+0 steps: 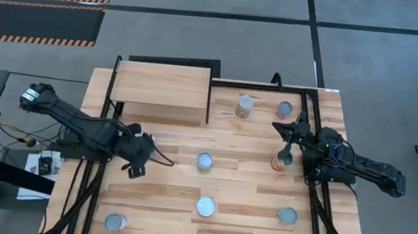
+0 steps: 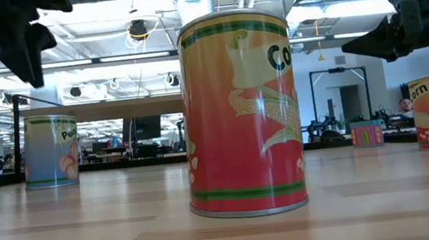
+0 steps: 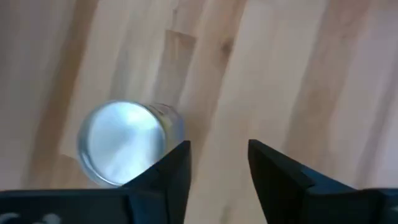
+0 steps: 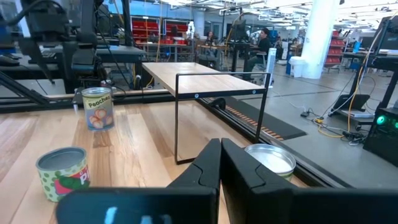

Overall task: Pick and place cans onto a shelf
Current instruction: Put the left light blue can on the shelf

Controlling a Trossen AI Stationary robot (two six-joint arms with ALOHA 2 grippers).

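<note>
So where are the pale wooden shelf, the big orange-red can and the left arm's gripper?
pale wooden shelf (image 1: 162, 84), high view, on its flat top.
big orange-red can (image 2: 240, 117), low view, on its label.
left gripper (image 1: 136, 169), high view, between its fingertips.

Planked tabletop of pale wood, smooth, with a soft sheen and visible grain. Shelf top of the same light wood, flat and smooth, on thin dark metal legs. Cans with glossy printed labels, orange-red or bluish, and shiny silver metal tops. Grippers: left gripper and right gripper of dark, matt plastic-looking fingers.
</note>
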